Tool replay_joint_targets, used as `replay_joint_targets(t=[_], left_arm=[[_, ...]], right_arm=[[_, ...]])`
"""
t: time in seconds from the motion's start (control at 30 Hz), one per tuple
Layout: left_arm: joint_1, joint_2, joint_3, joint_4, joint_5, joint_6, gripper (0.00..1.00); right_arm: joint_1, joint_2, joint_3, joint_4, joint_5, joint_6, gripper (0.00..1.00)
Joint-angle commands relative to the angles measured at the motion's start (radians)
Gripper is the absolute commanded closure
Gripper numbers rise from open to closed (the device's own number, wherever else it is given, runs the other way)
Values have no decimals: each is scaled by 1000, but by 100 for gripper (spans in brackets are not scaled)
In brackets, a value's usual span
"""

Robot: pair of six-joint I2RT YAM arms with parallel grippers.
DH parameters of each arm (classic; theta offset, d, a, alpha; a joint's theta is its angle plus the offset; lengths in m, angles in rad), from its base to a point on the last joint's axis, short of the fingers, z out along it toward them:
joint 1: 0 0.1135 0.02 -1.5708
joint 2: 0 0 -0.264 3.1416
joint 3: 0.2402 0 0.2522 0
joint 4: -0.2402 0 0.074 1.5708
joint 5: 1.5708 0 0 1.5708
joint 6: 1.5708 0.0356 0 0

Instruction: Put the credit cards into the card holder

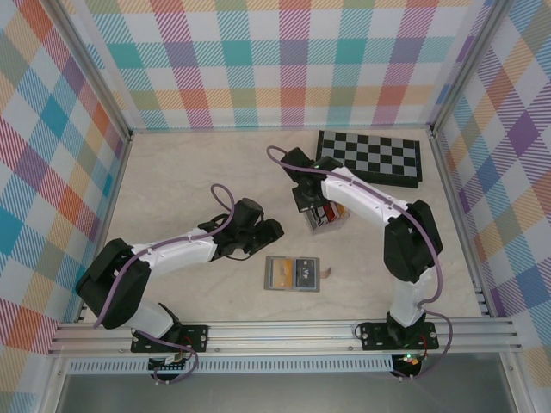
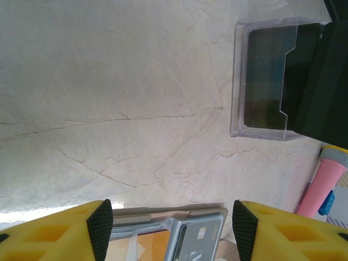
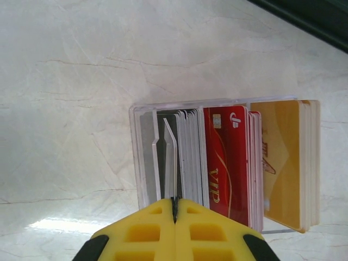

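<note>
marble table (image 1: 172, 172), plaid walls (image 1: 258, 60) | left claw (image 2: 173, 225) parted, empty | right claw (image 3: 174, 209) pinching card (image 3: 169, 163)

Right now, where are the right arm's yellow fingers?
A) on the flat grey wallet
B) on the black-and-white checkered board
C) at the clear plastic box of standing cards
C: the right gripper is shut at the clear plastic box, pinching a thin pale card.
</note>
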Motion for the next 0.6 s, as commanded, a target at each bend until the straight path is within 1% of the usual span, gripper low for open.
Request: replay_joint_targets(t=[0.0, 0.13, 0.3, 0.4, 0.43, 0.57], left_arm=[[12, -36, -4, -3, 25, 14, 38], [35, -46, -18, 73, 97, 10, 38], [87, -46, -16, 185, 240, -1, 36], [118, -47, -9, 257, 314, -28, 32], [130, -43, -7, 288, 343, -41, 30], [168, -16, 10, 413, 448, -101, 27]], right_arm=[[-19, -48, -26, 10, -76, 38, 96], [-37, -130, -56, 40, -159, 71, 96], [-85, -260, -126, 100, -310, 146, 96], [-121, -339, -187, 151, -424, 203, 96], [-138, -365, -213, 176, -482, 227, 96], [-193, -446, -312, 286, -685, 313, 96]])
